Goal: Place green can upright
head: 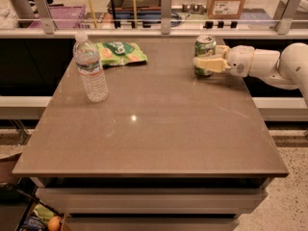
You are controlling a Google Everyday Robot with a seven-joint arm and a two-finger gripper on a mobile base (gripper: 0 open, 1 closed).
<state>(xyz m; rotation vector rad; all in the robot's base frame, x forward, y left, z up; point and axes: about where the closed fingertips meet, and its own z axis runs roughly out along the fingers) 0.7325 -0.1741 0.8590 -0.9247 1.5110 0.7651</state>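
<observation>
one green can [205, 46], one bottle [91, 71]; hand [207, 57] grips can far right

The green can [205, 46] is light green with pale markings and a silver top. The cream gripper [207, 58], at the table's far right, clasps it. The snack bag [120, 52] is green with pale lettering; the table [154, 129] is grey-brown.

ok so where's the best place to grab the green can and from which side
Round its middle, coming in level from the right. The green can stands upright near the table's far right edge, so its curved wall takes one finger in front, one behind. The gripper is there now, shut across the can's middle.
</observation>
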